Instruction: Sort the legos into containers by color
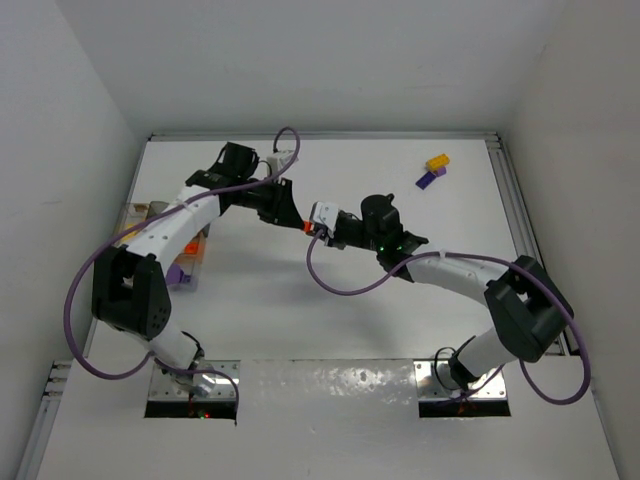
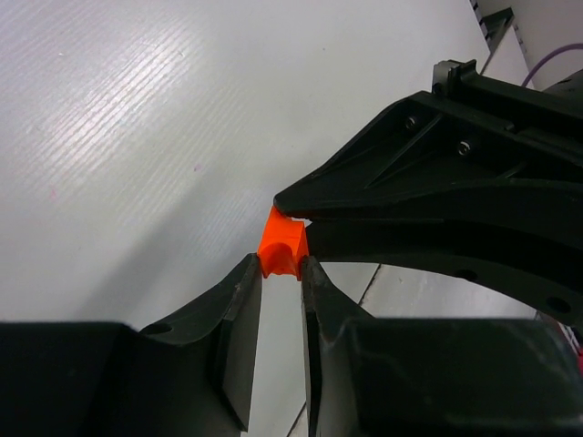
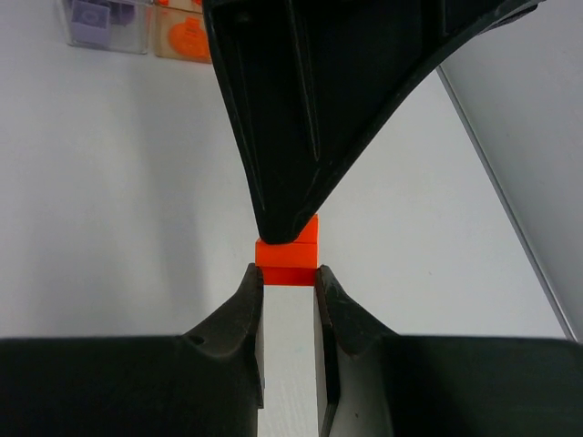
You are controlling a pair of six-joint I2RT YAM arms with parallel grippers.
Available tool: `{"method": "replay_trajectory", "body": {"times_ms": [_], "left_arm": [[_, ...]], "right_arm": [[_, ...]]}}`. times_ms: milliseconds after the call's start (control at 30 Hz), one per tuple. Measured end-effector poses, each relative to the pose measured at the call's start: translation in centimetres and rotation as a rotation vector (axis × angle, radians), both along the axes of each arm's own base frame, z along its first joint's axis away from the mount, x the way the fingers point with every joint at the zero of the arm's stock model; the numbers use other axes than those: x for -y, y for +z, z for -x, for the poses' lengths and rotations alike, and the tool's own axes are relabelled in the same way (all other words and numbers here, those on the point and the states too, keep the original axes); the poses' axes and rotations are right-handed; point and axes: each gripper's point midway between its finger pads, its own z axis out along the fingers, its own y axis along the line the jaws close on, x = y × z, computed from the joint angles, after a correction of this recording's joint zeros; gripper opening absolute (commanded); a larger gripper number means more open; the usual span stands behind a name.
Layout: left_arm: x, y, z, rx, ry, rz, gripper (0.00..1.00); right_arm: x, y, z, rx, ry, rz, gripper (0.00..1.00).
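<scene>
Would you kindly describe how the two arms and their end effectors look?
The left arm and right arm have white tubular links, chunky black joint housings and a looping purple cable each. The left end effector and right end effector are matte black with two tapered fingers; a green light glows near the right wrist.

Outside the clear tray — one orange brick, one yellow brick, one purple brick; trays — one.

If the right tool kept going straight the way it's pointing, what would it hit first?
The left tool, almost at once. Both tools pinch the same orange brick tip to tip, so the right tool would likely just push that brick straight into the left one.
</scene>
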Motion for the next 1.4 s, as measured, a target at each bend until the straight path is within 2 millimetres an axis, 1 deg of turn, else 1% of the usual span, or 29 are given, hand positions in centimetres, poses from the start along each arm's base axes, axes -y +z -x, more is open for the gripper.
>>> {"method": "replay_trajectory", "body": {"times_ms": [133, 267, 367, 500, 567, 600, 667, 700, 733, 767, 800, 833, 867, 900, 933, 967, 1000, 1100, 1133, 1200, 1233, 1300, 1333, 1400], "left_arm": [[-0.1, -0.2, 0.1, 0.011, -0.013, -0.010, 0.00], [-1.5, -0.4, -0.6, 0.023, 0.016, -0.036, 0.00], [-2.2, -0.5, -1.0, 0.030, 0.029, -0.051, 0.00], [-2.8, -0.6, -1.0, 0.033, 0.035, -0.079, 0.00], [-3.7, -0.8, -1.5, 0.055, 0.052, -0.127, 0.00], [-4.6, -0.9, -2.0, 0.071, 0.072, -0.174, 0.00], [-7.4, -1.2, -3.2, 0.098, 0.134, -0.266, 0.00], [-9.8, -1.3, -4.1, 0.104, 0.190, -0.320, 0.00], [-12.9, -1.4, -5.0, 0.104, 0.263, -0.367, 0.00], [-16.0, -1.6, -5.4, 0.096, 0.329, -0.408, 0.00], [-19.9, -1.8, -5.6, 0.077, 0.412, -0.458, 0.00], [-23.7, -2.0, -5.5, 0.057, 0.491, -0.510, 0.00], [-27.6, -2.4, -4.9, 0.030, 0.571, -0.566, 0.00], [-30.6, -2.8, -3.9, 0.000, 0.631, -0.619, 0.00], [-32.3, -3.4, -3.1, -0.024, 0.659, -0.658, 0.00], [-33.0, -4.0, -2.3, -0.044, 0.667, -0.688, 0.02], [-33.1, -4.9, -1.4, -0.070, 0.651, -0.713, 0.03], [-32.2, -7.1, 0.4, -0.129, 0.583, -0.759, 0.10], [-32.0, -7.5, 0.7, -0.138, 0.565, -0.771, 0.15], [-31.9, -8.0, 1.1, -0.146, 0.539, -0.790, 0.21], [-32.0, -8.0, 1.2, -0.146, 0.533, -0.799, 0.30], [-32.2, -8.1, 1.1, -0.140, 0.528, -0.811, 0.41], [-32.3, -8.1, 1.0, -0.137, 0.526, -0.814, 0.50], [-32.4, -8.2, 0.9, -0.131, 0.528, -0.816, 0.60]], "right_arm": [[0.3, -0.3, 0.0, -0.004, -0.012, 0.009, 0.00], [3.0, -3.6, -0.4, -0.078, -0.096, 0.090, 0.00], [4.3, -5.2, -0.3, -0.116, -0.128, 0.132, 0.00], [4.5, -5.7, -0.1, -0.129, -0.131, 0.152, 0.00], [4.6, -5.8, -0.1, -0.129, -0.131, 0.154, 0.00], [4.6, -5.8, -0.1, -0.130, -0.130, 0.155, 0.00], [4.7, -5.9, 0.1, -0.136, -0.128, 0.161, 0.00], [4.7, -5.8, 0.2, -0.136, -0.127, 0.163, 0.00], [4.8, -5.7, 0.2, -0.136, -0.127, 0.164, 0.00], [4.8, -5.6, 0.3, -0.134, -0.126, 0.162, 0.00], [4.8, -5.4, 0.3, -0.129, -0.126, 0.157, 0.00], [4.8, -5.2, 0.3, -0.123, -0.126, 0.152, 0.00], [4.8, -5.0, 0.3, -0.118, -0.125, 0.146, 0.00], [4.8, -5.0, 0.4, -0.116, -0.124, 0.145, 0.00], [4.8, -5.0, 0.4, -0.115, -0.124, 0.143, 0.00], [4.8, -5.0, 0.4, -0.116, -0.123, 0.143, 0.00], [4.8, -5.0, 0.4, -0.116, -0.123, 0.142, 0.00], [4.7, -5.0, 0.4, -0.117, -0.120, 0.141, 0.00], [4.7, -5.0, 0.5, -0.117, -0.119, 0.140, 0.00], [4.7, -5.0, 0.5, -0.118, -0.115, 0.139, 0.00], [4.6, -5.0, 0.5, -0.118, -0.114, 0.139, 0.00], [4.6, -5.0, 0.5, -0.118, -0.112, 0.138, 0.00], [4.6, -5.0, 0.6, -0.119, -0.111, 0.137, 0.00], [4.6, -4.9, 0.6, -0.119, -0.108, 0.136, 0.00]]}}
